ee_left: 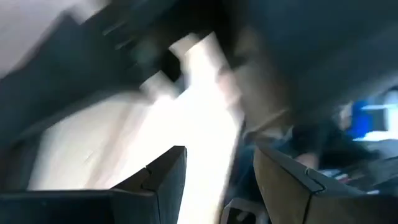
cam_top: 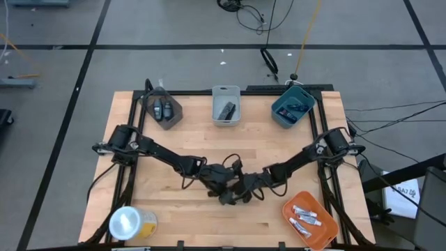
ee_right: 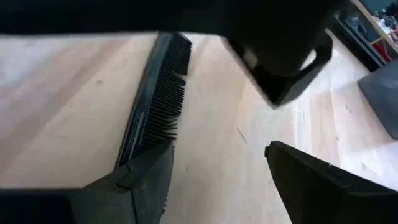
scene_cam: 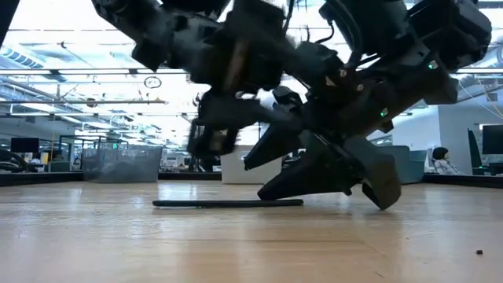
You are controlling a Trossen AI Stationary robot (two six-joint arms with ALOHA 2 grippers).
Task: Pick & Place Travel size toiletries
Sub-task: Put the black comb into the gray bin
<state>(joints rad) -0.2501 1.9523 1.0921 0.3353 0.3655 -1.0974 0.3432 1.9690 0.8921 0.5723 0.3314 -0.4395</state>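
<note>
A black comb [ee_right: 158, 99] lies flat on the wooden table, and the low view shows it as a thin dark strip [scene_cam: 228, 203]. Both grippers meet over it at the table's middle. My right gripper [ee_right: 217, 180] is open, with one finger [ee_right: 143, 180] over the comb's end and the other on bare wood. My left gripper [ee_left: 221, 180] is open just above it and shows in the right wrist view as a dark block [ee_right: 280, 50]. In the high view the left gripper [cam_top: 224, 183] and right gripper [cam_top: 240, 192] hide the comb. My right gripper comes down slanting, with one finger [ee_right: 143, 180] over the end of the comb's spine [ee_right: 134, 149]. The finger hides that spot, so I cannot tell whether it touches the comb. The comb lies flat on the table. My left gripper touches nothing.
Along the far edge stand a dark grey bin [cam_top: 164, 110] with two oval pieces, a light grey bin [cam_top: 226, 104] with a dark item and a teal bin [cam_top: 293, 106]. An orange bin [cam_top: 310, 217] with silvery tubes sits near right. A white-lidded tub with a yellow label [cam_top: 129, 223] stands near left.
</note>
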